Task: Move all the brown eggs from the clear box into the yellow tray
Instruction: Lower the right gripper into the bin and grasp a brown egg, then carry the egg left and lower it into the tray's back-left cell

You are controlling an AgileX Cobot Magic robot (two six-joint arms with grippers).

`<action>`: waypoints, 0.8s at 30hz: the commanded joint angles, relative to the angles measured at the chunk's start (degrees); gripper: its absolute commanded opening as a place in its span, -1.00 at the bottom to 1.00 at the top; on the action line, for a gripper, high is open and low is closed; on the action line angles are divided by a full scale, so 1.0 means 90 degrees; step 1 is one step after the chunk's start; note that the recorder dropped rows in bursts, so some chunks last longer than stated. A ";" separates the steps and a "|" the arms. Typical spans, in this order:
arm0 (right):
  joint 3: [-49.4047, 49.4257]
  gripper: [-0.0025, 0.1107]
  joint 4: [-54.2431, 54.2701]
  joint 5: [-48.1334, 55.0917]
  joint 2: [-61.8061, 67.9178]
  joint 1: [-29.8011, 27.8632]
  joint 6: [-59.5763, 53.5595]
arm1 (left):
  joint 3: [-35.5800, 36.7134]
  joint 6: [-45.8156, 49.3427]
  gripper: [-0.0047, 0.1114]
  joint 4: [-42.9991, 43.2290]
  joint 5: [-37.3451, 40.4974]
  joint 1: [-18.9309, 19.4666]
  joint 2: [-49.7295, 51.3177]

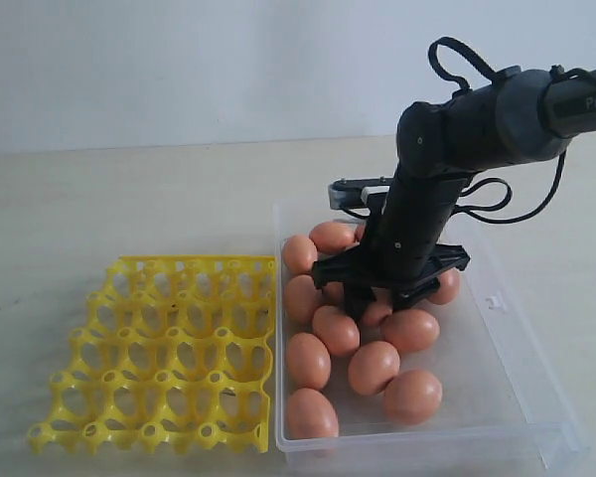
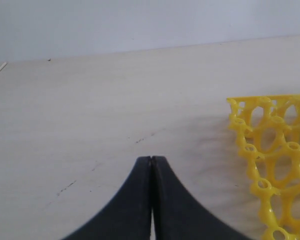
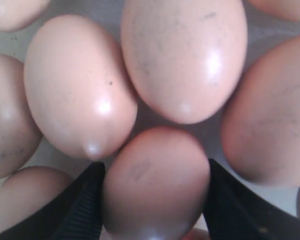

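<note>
Only the right wrist view shows gripper [image 3: 155, 167] clasping brown egg [image 3: 157, 202].

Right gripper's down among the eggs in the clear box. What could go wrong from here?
The right gripper straddles one brown egg packed against neighbouring eggs; closing or lifting could knock or crack them. The smooth egg might also slip from the fingers on the way to the yellow tray.

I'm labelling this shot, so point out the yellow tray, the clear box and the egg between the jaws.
Yellow tray [image 1: 189, 263], exterior view, far rim.
Clear box [image 1: 477, 358], exterior view, bare floor.
Egg [image 3: 155, 185], right wrist view, between the jaws, shell's middle.
</note>
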 commanded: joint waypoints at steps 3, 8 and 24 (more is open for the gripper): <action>-0.0013 -0.96 -0.0101 -0.0098 -0.0498 0.0012 -0.0382 | -0.0029 0.0020 -0.92 0.0019 -0.0006 0.0017 0.0027; -0.0013 -0.96 0.0999 -0.1456 -0.1477 0.0116 -0.2279 | -0.0029 0.0020 -0.92 0.0019 -0.0006 0.0017 0.0027; -0.0297 -0.96 0.9911 -0.2152 -0.0197 0.1736 -1.3929 | -0.0029 0.0020 -0.92 0.0019 -0.0006 0.0017 0.0027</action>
